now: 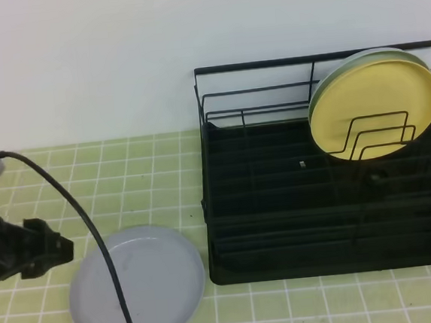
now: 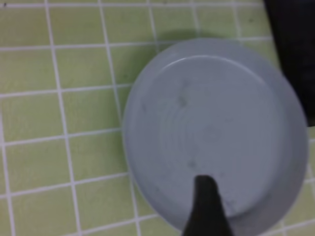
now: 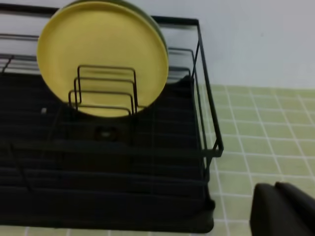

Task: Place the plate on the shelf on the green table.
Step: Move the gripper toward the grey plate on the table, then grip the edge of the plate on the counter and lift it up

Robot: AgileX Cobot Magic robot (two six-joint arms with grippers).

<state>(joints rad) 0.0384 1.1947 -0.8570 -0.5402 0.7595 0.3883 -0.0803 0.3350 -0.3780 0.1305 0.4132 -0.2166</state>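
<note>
Task barely begun. The plate (image 1: 137, 286) lies flat on the green tabletop (image 1: 149, 175), near left, just beside the shelf's (image 1: 332, 197) left edge; lifting it and slotting it into the shelf are both left to do. Left claw (image 1: 53, 247) sits beside the plate's left rim, one dark fingertip (image 2: 205, 209) showing over its near part; cannot tell how wide it stands. Right claw (image 3: 280, 211) shows only as a dark shape right of the shelf; state unclear. Plate: round, pale grey-blue, smooth, shallow raised rim, faint smudges. A yellow plate (image 1: 374, 113) stands upright among the far-right dividers.
</note>
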